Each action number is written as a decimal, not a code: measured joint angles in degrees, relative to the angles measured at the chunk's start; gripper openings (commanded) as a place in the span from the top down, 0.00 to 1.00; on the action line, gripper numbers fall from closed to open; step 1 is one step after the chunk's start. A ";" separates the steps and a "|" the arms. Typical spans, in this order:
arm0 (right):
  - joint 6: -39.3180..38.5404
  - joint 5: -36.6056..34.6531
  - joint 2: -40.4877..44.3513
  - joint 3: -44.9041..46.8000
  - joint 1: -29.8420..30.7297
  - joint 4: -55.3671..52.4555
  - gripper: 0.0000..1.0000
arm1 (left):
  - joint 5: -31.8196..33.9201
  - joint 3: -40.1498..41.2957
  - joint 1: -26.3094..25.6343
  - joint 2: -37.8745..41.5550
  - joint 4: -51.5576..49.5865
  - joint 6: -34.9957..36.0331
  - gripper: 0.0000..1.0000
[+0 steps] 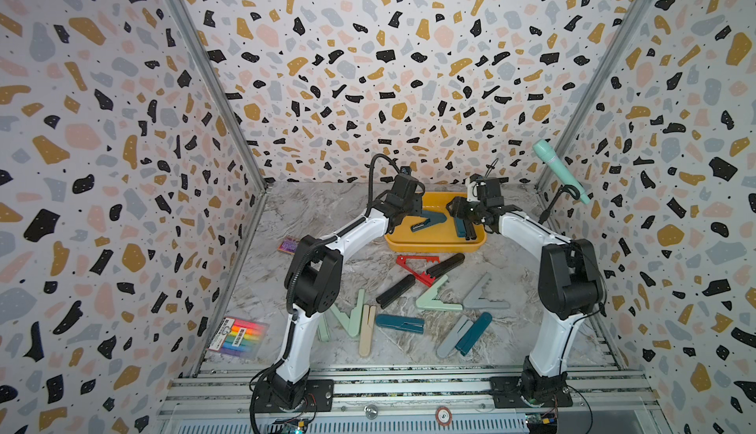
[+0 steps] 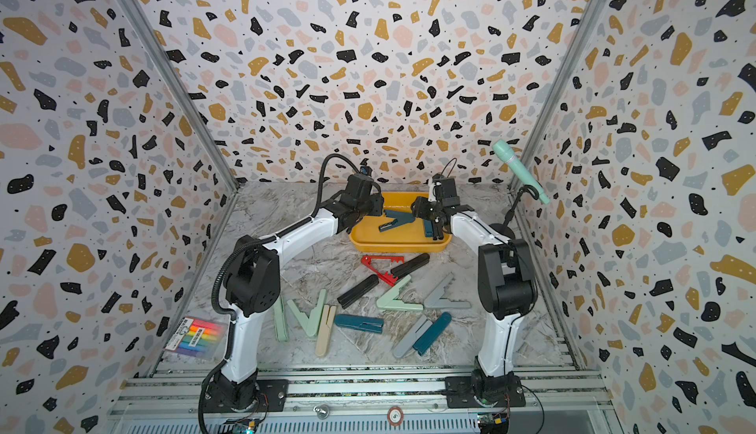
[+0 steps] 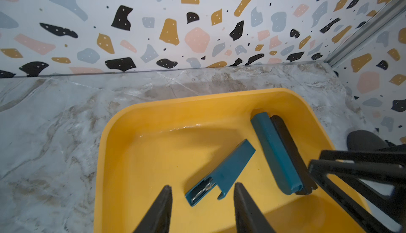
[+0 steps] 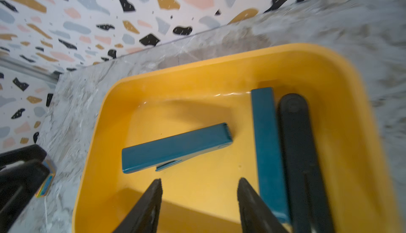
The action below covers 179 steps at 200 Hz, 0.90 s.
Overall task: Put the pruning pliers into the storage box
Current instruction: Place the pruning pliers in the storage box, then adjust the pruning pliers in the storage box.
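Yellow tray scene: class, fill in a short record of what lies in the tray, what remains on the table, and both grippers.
Tray: yellow, at the back of the table
In tray: teal pliers mid-floor; second teal pliers and black pliers side by side along a wall
On table: about eleven more, including red pliers
Left gripper: open, empty, over the tray
Right gripper: open, empty, over the tray
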<state>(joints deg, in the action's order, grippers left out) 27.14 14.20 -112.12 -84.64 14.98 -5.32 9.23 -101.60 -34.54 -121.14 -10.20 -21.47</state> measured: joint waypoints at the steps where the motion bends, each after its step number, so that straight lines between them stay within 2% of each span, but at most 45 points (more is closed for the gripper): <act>1: 0.07 0.04 -0.24 -0.22 0.09 0.02 0.51 | 0.04 0.52 0.04 0.35 0.02 0.02 0.43; 24: 1.36 1.75 -8.02 -7.23 2.56 -0.17 0.60 | 0.87 10.60 0.81 6.19 1.92 0.26 0.25; 48: 1.60 1.81 -12.46 -10.36 4.07 -0.33 0.62 | 3.50 19.15 2.10 12.70 4.20 0.28 0.12; 80: 1.60 1.64 -13.09 -10.67 4.48 -0.37 0.64 | 5.88 23.34 3.61 17.14 6.78 0.48 0.10; 132: 0.83 0.79 -14.91 -14.69 5.33 -3.91 0.65 | 4.72 23.37 4.48 14.71 7.74 0.44 0.10; 154: -1.05 -1.40 -17.62 -18.80 6.19 -6.29 0.67 | 4.57 23.61 4.48 14.49 7.76 0.42 0.10; 179: -4.31 -4.81 -18.34 -19.37 8.00 -8.92 0.69 | 4.55 23.82 4.59 14.49 7.87 0.42 0.10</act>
<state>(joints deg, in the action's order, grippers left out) 22.83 9.39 -130.45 -104.01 22.98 -14.24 13.78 -77.78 -29.95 -106.65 -2.33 -21.06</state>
